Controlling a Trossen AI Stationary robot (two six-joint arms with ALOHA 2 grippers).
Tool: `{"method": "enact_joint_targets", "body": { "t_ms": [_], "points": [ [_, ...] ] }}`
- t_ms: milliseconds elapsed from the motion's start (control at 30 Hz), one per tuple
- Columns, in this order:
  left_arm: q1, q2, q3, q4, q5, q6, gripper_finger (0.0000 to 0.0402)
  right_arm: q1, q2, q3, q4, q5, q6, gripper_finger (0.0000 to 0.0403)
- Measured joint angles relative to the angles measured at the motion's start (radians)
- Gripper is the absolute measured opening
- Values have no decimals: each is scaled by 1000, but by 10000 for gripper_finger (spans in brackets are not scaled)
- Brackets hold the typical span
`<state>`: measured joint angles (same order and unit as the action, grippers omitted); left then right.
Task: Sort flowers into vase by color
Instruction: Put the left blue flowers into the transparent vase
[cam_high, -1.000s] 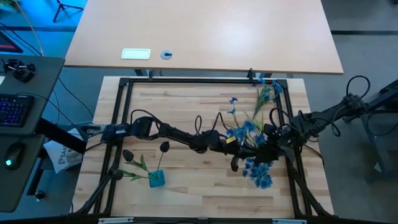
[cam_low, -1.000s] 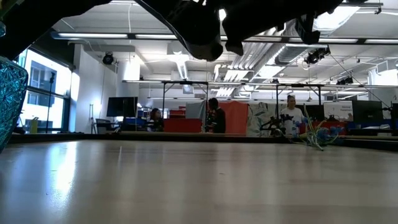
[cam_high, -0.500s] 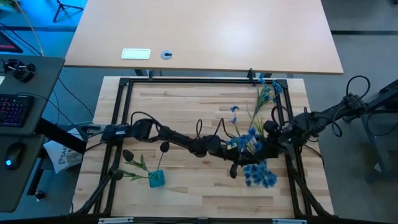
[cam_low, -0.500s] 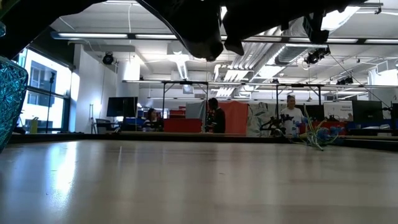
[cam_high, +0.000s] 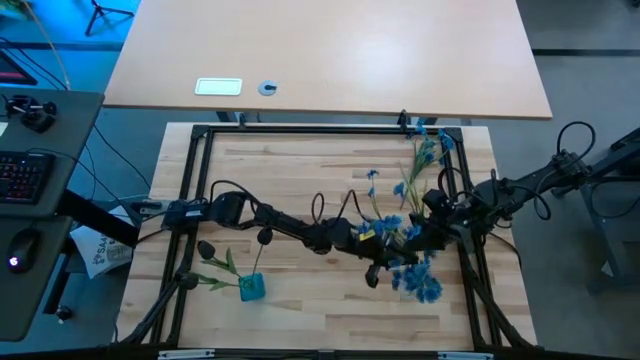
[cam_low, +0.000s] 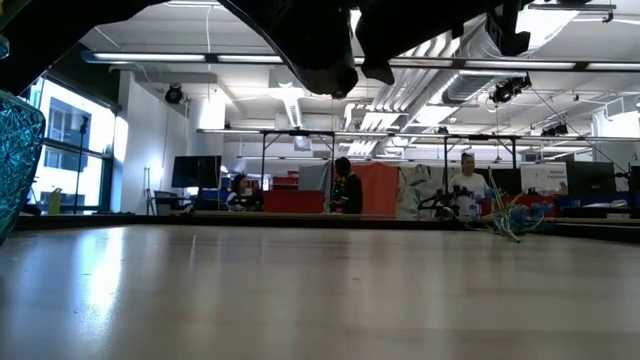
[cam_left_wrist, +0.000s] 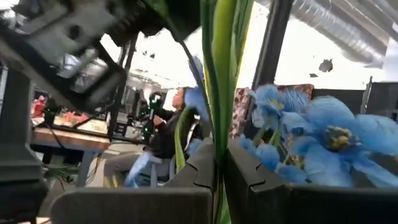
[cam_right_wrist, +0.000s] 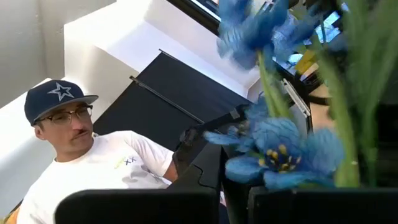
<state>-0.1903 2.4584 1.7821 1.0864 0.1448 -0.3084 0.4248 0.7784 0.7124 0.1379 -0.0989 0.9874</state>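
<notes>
At the near edge of the surface (cam_high: 300, 300), a teal vase (cam_high: 252, 288) stands with dark-budded stems (cam_high: 222, 262) in it, unchanged from a second ago.

Farther in, right of centre, the left tool (cam_high: 385, 243) and the right tool (cam_high: 428, 232) meet around a blue flower sprig (cam_high: 418, 280). In the left wrist view the left tool's fingers (cam_left_wrist: 273, 193) are pressed together on a green stem (cam_left_wrist: 217, 93) that rises between them, blue blossoms (cam_left_wrist: 323, 134) crowding just beside. In the right wrist view, blue blossoms (cam_right_wrist: 280, 152) and a stem (cam_right_wrist: 339, 124) sit right at the right tool's fingers (cam_right_wrist: 311, 202); whether they pinch the stem cannot be told.

Since a second ago the sprig's blossom cluster has tilted slightly, and the left arm's wrist has shifted a little toward the near edge. The right arm has barely moved.

Near the far right corner, more blue flowers (cam_high: 425, 150) lie on the surface where they were.

Beyond the surface, a person in a white shirt and dark cap (cam_right_wrist: 93, 155) shows in the right wrist view.
</notes>
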Motion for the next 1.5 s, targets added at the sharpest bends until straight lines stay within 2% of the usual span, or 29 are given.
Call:
{"method": "enact_joint_targets", "body": {
  "t_ms": [200,433,667,867,1100,1300,1500],
  "points": [
    [-3,0,-1,-92,-8,39,1,0,0,0,0,21,0,0],
    [-3,0,-1,-105,-45,77,1,0,0,0,1,31,0,0],
    [-3,0,-1,-129,-5,100,1,0,0,0,1,31,-1,0],
    [-3,0,-1,-134,3,51,2,0,0,0,1,30,-2,0],
    [-3,0,-1,-235,3,67,4,0,0,0,1,30,-4,0],
    [-3,0,-1,-312,3,99,44,0,0,5,-1,41,-7,0],
    [0,-2,-1,-365,3,76,114,0,0,102,1,99,-150,0]
  ]
}}
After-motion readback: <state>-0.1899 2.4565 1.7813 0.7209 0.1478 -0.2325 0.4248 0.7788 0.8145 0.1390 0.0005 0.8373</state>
